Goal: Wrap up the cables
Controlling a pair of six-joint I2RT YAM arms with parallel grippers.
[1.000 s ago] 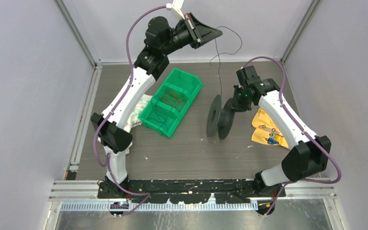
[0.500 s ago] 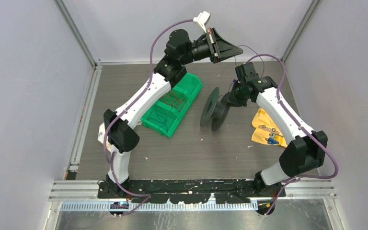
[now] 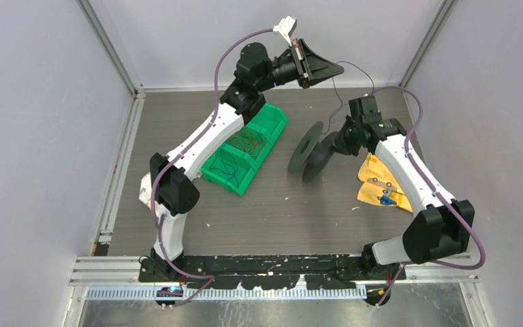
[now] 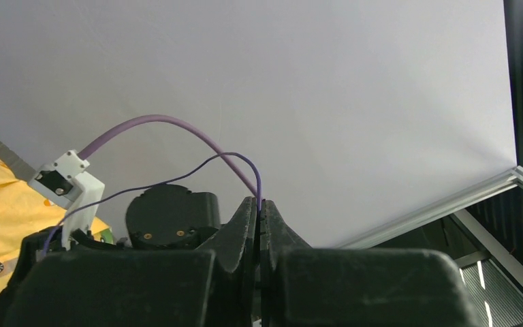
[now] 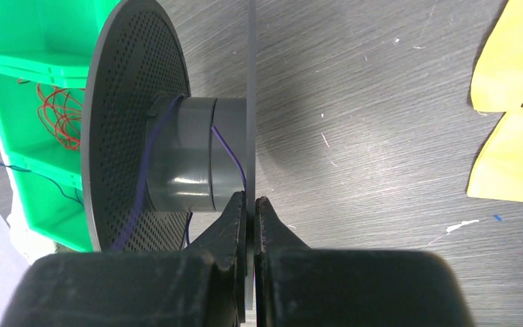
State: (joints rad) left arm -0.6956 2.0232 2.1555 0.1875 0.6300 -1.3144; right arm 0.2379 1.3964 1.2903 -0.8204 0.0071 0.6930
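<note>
Spool (image 5: 133, 102): one | purple cable (image 5: 229, 155): one | left pincer (image 4: 259, 208), right pincer (image 5: 249, 204): two, clamped

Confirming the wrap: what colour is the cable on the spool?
Purple cable, best in right wrist view.

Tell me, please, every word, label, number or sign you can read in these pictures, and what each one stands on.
No text here can be read.
On the yellow bag: a small dark printed mark near its edge, too small to read.
On the spool and the green bin: no print visible.
</note>
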